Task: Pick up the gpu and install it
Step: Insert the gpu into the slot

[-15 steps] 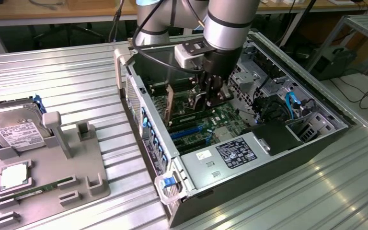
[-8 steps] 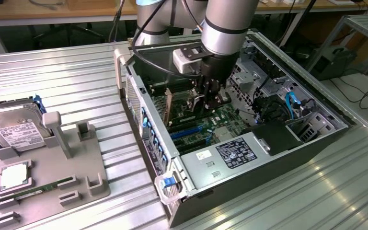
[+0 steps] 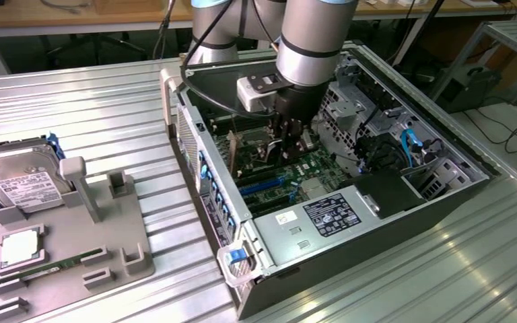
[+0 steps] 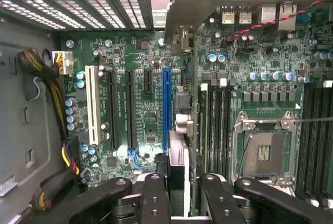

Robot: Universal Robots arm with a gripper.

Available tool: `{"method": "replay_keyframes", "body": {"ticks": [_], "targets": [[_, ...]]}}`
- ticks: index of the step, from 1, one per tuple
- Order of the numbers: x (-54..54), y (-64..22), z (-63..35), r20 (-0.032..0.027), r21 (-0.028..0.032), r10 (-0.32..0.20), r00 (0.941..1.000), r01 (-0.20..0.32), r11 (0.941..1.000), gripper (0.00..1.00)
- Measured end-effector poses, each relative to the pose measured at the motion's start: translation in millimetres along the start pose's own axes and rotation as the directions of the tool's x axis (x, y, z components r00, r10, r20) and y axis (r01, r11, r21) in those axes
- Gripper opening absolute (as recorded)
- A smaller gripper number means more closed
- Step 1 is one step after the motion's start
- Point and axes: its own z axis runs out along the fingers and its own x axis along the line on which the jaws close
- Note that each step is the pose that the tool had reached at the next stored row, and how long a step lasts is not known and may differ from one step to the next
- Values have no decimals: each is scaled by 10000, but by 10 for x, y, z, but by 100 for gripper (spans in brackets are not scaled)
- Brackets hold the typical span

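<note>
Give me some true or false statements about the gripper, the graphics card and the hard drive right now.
1. The grey computer case lies open on its side. True.
2. The gripper is inside it, over the green motherboard. True.
3. The boxy silver hard drive sits inside the case. False: it rests on the grey fixture outside.
4. The gripper holds a slim green memory stick. False: the thin black gpu card stands edge-on between its fingers.

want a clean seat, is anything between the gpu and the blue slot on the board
Nothing visible. The claw holds the gpu edge-on close over the long blue slot, which looks bare where it shows. The cable bundle lies off by the case wall.
</note>
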Motion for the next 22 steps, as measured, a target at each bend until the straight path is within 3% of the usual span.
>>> {"method": "replay_keyframes", "body": {"ticks": [6, 10, 12, 22], "targets": [[33, 7, 40, 1, 2, 2, 10000, -2, 10000, 28], [38, 87, 95, 1, 2, 1, 10000, -1, 10000, 28], [103, 98, 140, 87, 1, 5, 10000, -5, 10000, 28], [128, 120, 170, 93, 2, 4, 10000, -4, 10000, 28]]}}
